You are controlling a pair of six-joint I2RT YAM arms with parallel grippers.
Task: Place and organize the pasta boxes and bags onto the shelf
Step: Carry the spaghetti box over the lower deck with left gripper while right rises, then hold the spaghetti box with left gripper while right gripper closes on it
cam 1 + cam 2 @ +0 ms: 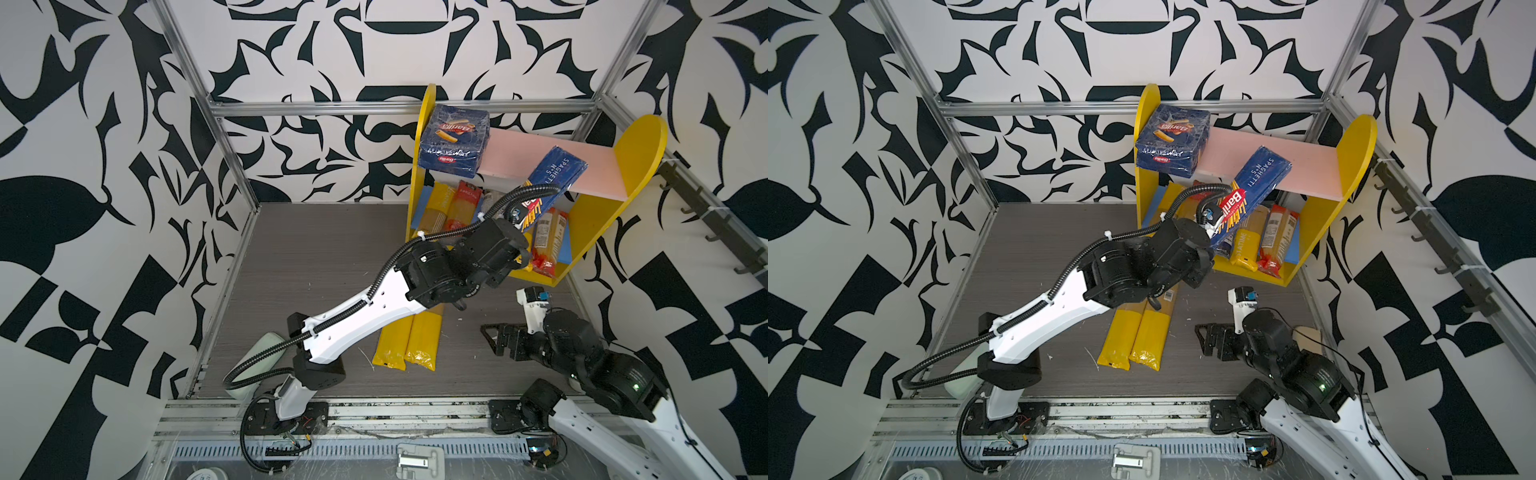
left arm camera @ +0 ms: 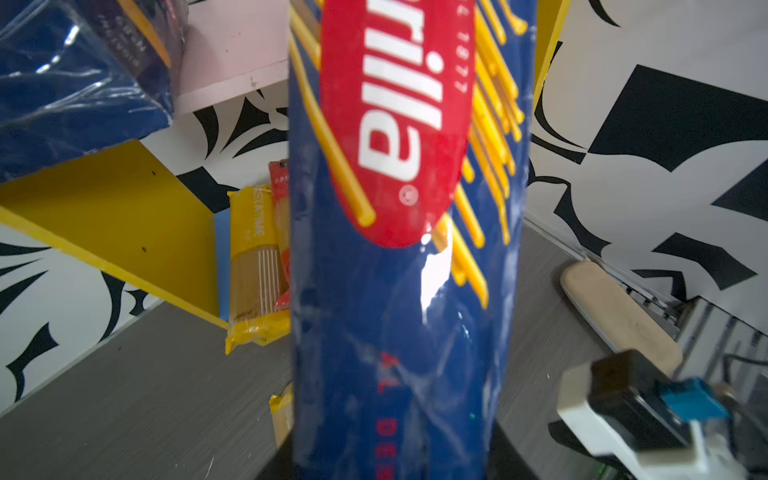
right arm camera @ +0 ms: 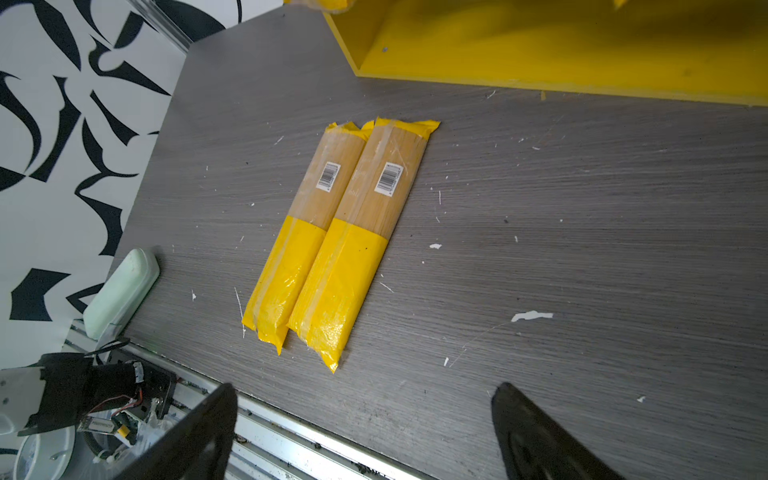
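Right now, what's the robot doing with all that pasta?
The left arm holds the long blue spaghetti box tilted, its far end over the pink top board of the shelf, where the rigatoni box already sits. Several bags lie underneath. Two yellow bags are on the table, and the right arm's fingers are open near them.

Rigatoni box (image 1: 453, 141) on upper board (image 1: 507, 158), bags (image 1: 467, 205) below

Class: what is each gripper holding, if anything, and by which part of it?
The left gripper is shut on the blue spaghetti box, gripping its lower end, below the red logo. The right gripper is open and holds nothing.
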